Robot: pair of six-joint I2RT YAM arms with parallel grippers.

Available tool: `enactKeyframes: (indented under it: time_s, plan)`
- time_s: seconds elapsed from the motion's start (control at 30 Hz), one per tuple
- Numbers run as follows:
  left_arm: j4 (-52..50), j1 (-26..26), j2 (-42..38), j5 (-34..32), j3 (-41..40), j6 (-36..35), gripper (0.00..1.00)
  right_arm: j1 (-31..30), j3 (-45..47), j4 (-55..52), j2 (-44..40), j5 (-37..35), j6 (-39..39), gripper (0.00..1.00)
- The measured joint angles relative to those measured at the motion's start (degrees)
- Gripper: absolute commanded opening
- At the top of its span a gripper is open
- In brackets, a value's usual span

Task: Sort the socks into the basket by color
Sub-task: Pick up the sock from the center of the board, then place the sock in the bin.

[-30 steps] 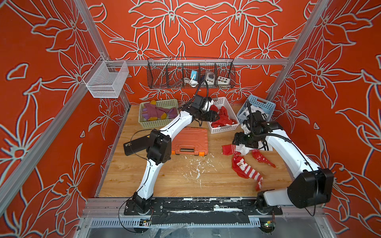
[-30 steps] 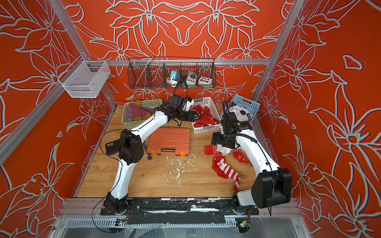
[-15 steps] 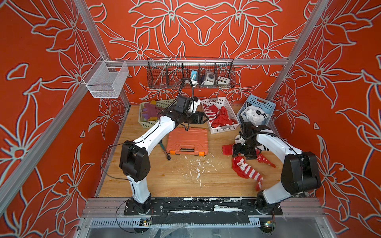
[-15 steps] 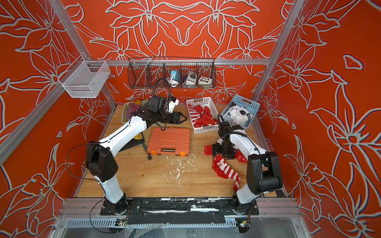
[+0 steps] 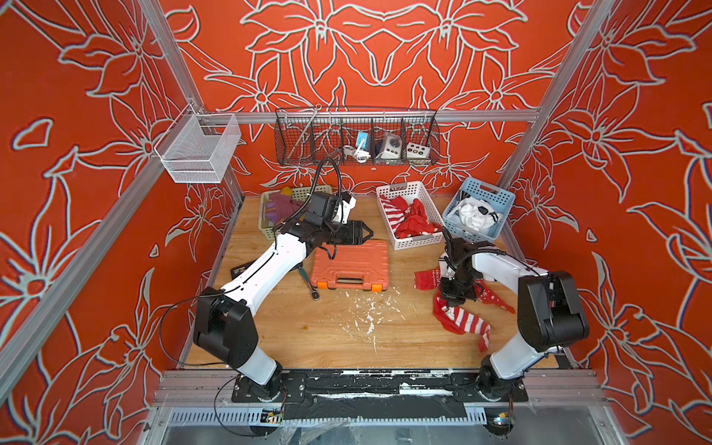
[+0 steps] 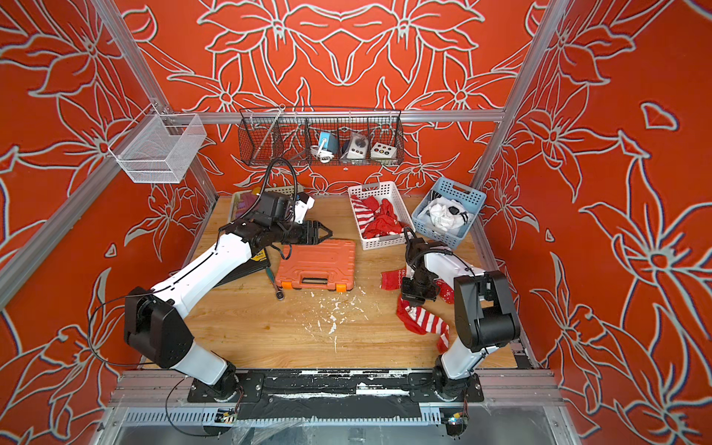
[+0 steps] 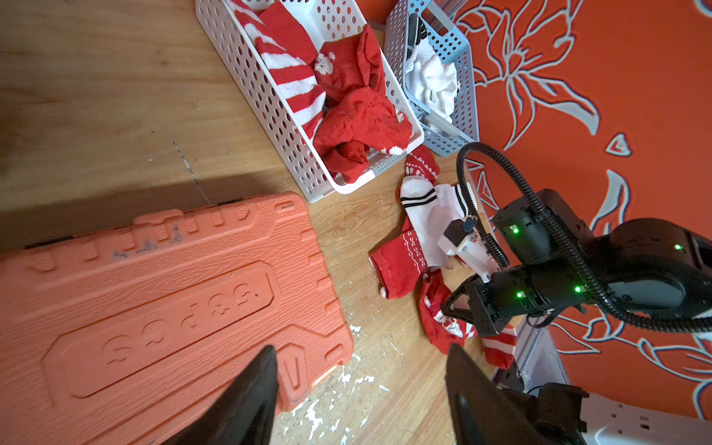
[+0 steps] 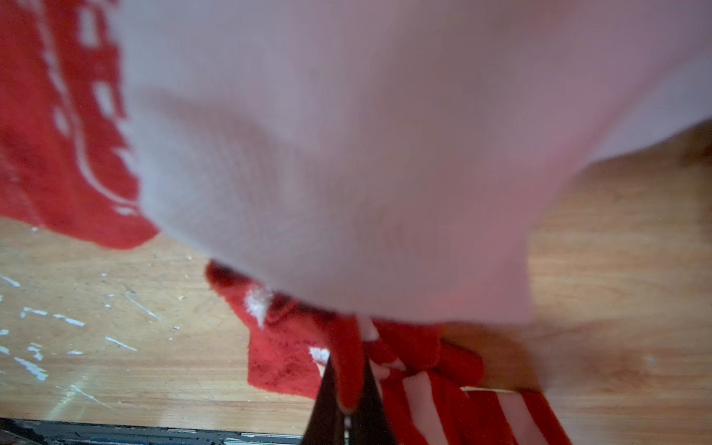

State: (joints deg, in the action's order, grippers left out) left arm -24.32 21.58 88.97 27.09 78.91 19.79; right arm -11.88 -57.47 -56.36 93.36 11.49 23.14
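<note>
Several loose socks lie at the table's right: a red-and-white striped sock [image 5: 464, 321], a red snowflake sock [image 5: 425, 279] and a white sock with black stripes [image 7: 425, 214]. My right gripper [image 5: 454, 297] points down into this pile. In the right wrist view it [image 8: 348, 385] is shut on a fold of red sock [image 8: 348, 358], and blurred white sock fabric [image 8: 346, 154] fills most of that view. My left gripper [image 5: 366, 233] hangs open and empty over the far edge of the orange toolbox [image 5: 350, 262]. Its dark fingers [image 7: 254, 393] stand wide apart.
At the back stand a white basket [image 5: 418, 240] of red socks, a blue basket [image 5: 487, 193] of white socks and a pale basket [image 5: 265, 223] of purple socks [image 5: 283, 208]. A small tool [image 5: 310, 285] lies by the toolbox. White flecks [image 5: 370, 316] dot the wood.
My left gripper has drawn back from the white basket to above the toolbox, still open. My right gripper has come down onto the sock pile and shut on red fabric.
</note>
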Motion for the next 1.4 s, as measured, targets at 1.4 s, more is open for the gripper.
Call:
enactKeyframes:
  time_s: [1.4]
  plan:
    - [-8.1, -3.4, -11.2, -4.3, 0.6, -2.3, 0.66, 0.0, -60.5, 20.0, 20.6, 10.6, 1.7, 0.00]
